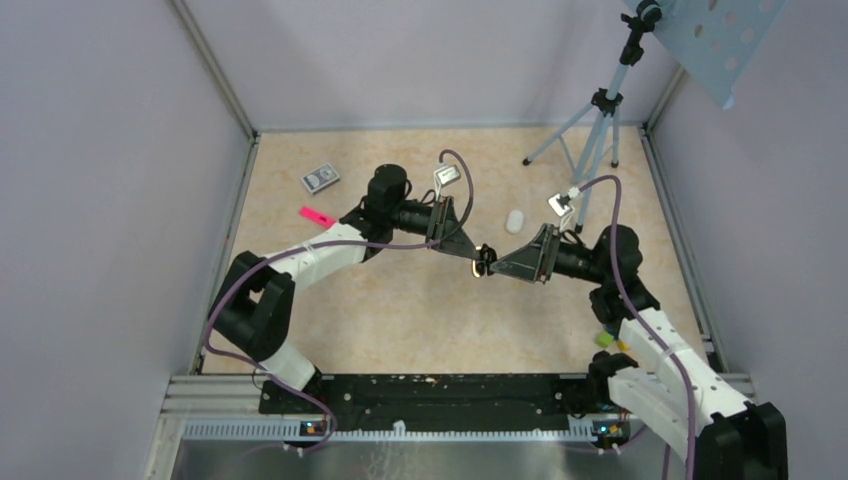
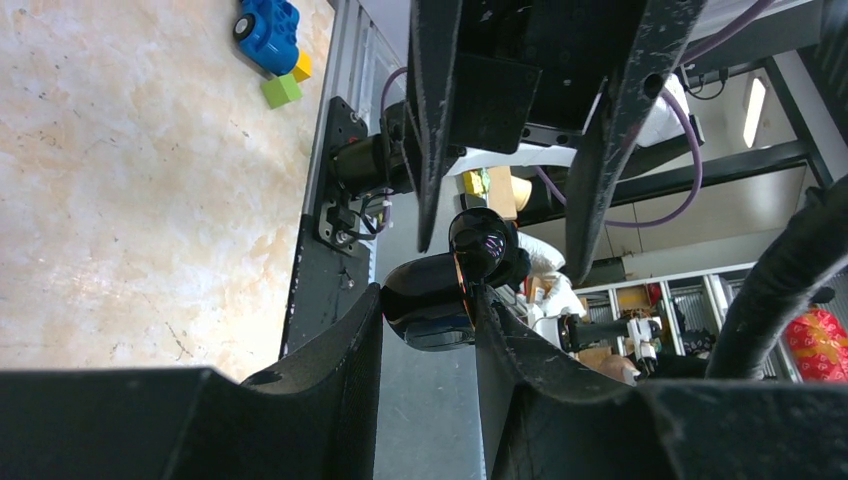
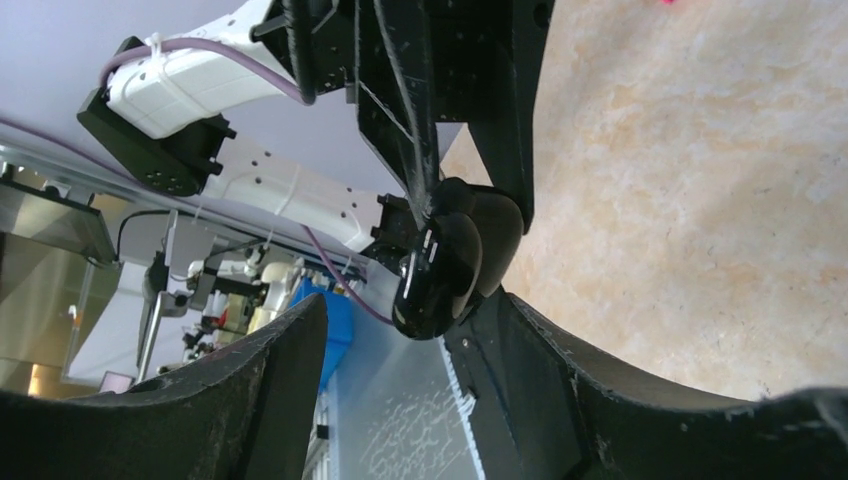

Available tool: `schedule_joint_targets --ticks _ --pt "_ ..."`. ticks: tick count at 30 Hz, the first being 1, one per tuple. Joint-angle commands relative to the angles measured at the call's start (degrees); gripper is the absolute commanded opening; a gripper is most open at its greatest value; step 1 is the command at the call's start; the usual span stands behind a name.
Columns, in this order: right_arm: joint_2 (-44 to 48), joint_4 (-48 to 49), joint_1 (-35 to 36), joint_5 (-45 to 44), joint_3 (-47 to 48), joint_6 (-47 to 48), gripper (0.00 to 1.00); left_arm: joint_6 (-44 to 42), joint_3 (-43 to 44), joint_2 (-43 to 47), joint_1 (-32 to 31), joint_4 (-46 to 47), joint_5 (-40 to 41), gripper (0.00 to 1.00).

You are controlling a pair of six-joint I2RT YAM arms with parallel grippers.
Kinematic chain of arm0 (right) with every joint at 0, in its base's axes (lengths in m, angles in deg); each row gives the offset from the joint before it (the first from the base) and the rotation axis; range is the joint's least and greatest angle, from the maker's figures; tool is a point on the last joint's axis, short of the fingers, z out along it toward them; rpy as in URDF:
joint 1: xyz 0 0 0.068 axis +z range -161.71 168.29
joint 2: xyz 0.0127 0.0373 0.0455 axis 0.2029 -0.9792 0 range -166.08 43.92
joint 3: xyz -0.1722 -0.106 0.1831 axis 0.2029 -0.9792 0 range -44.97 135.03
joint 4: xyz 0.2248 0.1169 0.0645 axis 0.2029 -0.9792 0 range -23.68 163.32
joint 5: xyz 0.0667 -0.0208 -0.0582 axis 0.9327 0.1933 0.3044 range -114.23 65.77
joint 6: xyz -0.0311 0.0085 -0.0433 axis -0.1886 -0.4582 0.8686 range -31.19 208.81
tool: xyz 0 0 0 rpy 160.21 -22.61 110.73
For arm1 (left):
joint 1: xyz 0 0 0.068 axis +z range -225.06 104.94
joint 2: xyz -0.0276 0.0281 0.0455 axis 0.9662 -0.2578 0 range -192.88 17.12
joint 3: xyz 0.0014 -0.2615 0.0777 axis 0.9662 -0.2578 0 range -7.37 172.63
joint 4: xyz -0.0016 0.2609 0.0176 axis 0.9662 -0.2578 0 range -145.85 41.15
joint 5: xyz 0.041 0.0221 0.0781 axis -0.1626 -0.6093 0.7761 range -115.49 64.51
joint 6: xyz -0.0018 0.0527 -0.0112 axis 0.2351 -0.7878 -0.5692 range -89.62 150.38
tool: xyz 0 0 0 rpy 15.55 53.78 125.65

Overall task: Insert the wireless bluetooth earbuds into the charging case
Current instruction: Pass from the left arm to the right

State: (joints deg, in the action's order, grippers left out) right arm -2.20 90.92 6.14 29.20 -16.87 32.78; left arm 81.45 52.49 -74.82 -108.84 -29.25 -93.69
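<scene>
Charging case (image 2: 432, 303), lid ajar, mid-frame: we note left gripper (image 2: 425, 310) clamping it; right gripper (image 3: 400, 305) jaws apart.

Overhead; opposed wrist close-ups on charging case (image 2: 432, 302)

Both arms reach inward and meet nose to nose at centre frame of the overhead view. The left gripper (image 1: 477, 257) pinches the charging case (image 2: 430, 305) between its fingers. The right gripper (image 1: 493, 263) faces it, jaws spread.
</scene>
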Motion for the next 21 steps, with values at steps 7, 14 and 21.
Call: schedule_joint_targets --ticks 7,14,21 --pt "-1.49 11.06 -0.33 2.48 -2.22 -4.12 0.53 1.31 1.83 1.19 0.19 4.83 -1.68 0.07" --pt "-3.08 17.25 -0.37 2.25 -3.17 -7.66 0.44 1.7 1.23 1.41 0.2 5.37 -1.8 0.07" --pt "-4.38 18.6 -0.38 2.37 -3.2 -7.94 0.39 2.26 0.97 1.59 0.12 6.28 -1.76 0.07"
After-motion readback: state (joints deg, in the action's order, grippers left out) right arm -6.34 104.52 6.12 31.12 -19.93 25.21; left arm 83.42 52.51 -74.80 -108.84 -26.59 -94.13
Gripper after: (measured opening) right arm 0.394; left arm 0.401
